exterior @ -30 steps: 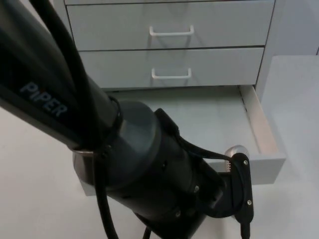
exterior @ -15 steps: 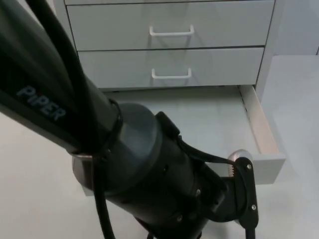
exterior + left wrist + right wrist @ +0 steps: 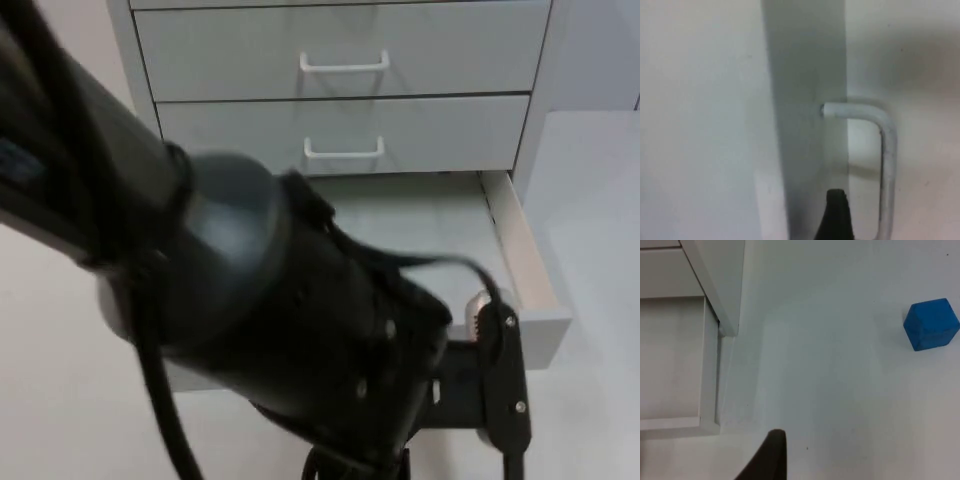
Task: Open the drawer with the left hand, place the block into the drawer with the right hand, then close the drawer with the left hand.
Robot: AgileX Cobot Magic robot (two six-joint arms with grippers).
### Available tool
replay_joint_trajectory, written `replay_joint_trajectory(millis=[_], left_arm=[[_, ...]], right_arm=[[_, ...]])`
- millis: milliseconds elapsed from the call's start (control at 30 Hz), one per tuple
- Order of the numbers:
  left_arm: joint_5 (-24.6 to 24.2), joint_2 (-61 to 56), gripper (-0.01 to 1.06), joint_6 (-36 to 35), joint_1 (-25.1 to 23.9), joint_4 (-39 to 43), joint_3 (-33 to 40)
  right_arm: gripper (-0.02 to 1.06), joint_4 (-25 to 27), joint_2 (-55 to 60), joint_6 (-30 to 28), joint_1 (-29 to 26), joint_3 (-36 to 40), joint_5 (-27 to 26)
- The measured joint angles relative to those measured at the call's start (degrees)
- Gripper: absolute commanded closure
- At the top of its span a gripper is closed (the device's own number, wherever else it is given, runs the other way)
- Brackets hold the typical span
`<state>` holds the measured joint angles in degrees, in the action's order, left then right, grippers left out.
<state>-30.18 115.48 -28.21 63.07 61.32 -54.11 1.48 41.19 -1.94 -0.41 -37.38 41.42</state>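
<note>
The bottom drawer (image 3: 523, 262) of the white cabinet stands pulled out, its inside bare where it shows. My left arm (image 3: 270, 330) reaches over it and hides most of the drawer front (image 3: 545, 335). In the left wrist view, a black fingertip (image 3: 836, 216) of my left gripper sits between the drawer front (image 3: 805, 125) and the white handle bar (image 3: 888, 160), apart from the bar; the gripper is open. The blue block (image 3: 931, 324) lies on the table, right of the cabinet. My right gripper waits open above the table, a black fingertip (image 3: 771, 455) well short of the block.
Two shut drawers with white handles (image 3: 344, 66) (image 3: 344, 152) sit above the open one. The cabinet's side (image 3: 720, 280) and the open drawer's corner (image 3: 710, 427) stand beside the right gripper. White table (image 3: 840, 390) lies between the cabinet and the block.
My left gripper has let go of the drawer handle and opened. The left arm has swung closer to the camera. The drawer stays pulled out; the right arm has not moved.
</note>
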Motion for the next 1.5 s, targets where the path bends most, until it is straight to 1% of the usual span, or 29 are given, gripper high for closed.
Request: replay_joint_trajectory(millis=[67,100,133,267,467,600,633,767,833,967,1000,1100,1133,1200,1267,1300,1467,1500], left_arm=[[0.8,-2.0,0.41,4.3,0.0,-4.52,0.0],[0.8,-2.0,0.41,4.3,0.0,-4.52,0.0],[0.86,-3.47,0.41,7.1,0.0,-8.3,0.0],[-1.16,-7.32,0.41,10.79,0.0,-12.39,0.12],[-1.91,-13.18,0.41,11.38,0.0,-15.42,0.12],[-1.96,-20.48,0.41,11.54,0.0,-18.69,0.12],[-1.96,-20.48,0.41,11.54,0.0,-18.69,0.12],[-2.09,-27.45,0.41,11.53,0.0,-20.91,0.12],[-2.09,-28.76,0.41,11.53,0.0,-21.14,0.12],[-2.09,-31.93,0.41,11.53,-1.38,-22.35,0.12],[-2.18,-32.95,0.41,11.53,-2.37,-23.2,0.12],[-2.22,-35.55,0.41,12.38,-7.58,-26.38,0.12],[-2.22,-35.55,0.41,12.38,-7.58,-26.38,0.12],[-2.31,-37.18,0.41,14.43,-12.31,-29.83,0.12],[-2.31,-39.42,0.41,18.14,-18.47,-35.18,0.12],[-2.31,-39.42,0.41,18.14,-18.47,-35.18,0.12],[-2.35,-43.48,0.41,27.33,-33.42,-49.48,0.12],[-2.35,-43.48,0.41,27.33,-33.42,-49.48,0.12]], right_arm=[[-0.01,0.0,0.0,0.0,0.0,0.0,0.0],[-0.01,0.0,0.0,0.0,0.0,0.0,0.0],[-0.01,0.0,0.0,0.0,0.0,0.0,0.0],[-0.01,0.0,0.0,0.0,0.0,0.0,0.0],[-0.01,0.0,0.0,0.0,0.0,0.0,0.0],[-0.01,0.22,0.0,0.0,0.0,0.0,0.0],[-0.01,0.22,0.0,0.0,0.0,0.0,0.0],[-0.01,0.22,0.0,0.0,0.0,0.0,0.0],[-0.01,0.22,0.0,0.0,0.0,0.0,0.0],[-0.01,0.22,0.0,0.03,0.0,0.0,0.0],[-0.01,0.22,0.0,0.03,0.0,0.0,0.0],[-0.01,0.22,0.0,0.03,0.0,0.0,0.0],[-0.01,0.22,0.0,0.03,0.0,0.0,0.0],[-0.01,0.22,0.0,0.03,0.0,0.0,0.0],[-0.01,0.22,0.0,0.03,0.0,0.0,0.0],[-0.01,0.22,0.0,0.03,0.0,0.0,0.0],[-0.01,0.22,0.0,0.03,0.0,0.0,0.0],[-0.01,0.22,0.0,0.03,0.0,0.0,0.0]])
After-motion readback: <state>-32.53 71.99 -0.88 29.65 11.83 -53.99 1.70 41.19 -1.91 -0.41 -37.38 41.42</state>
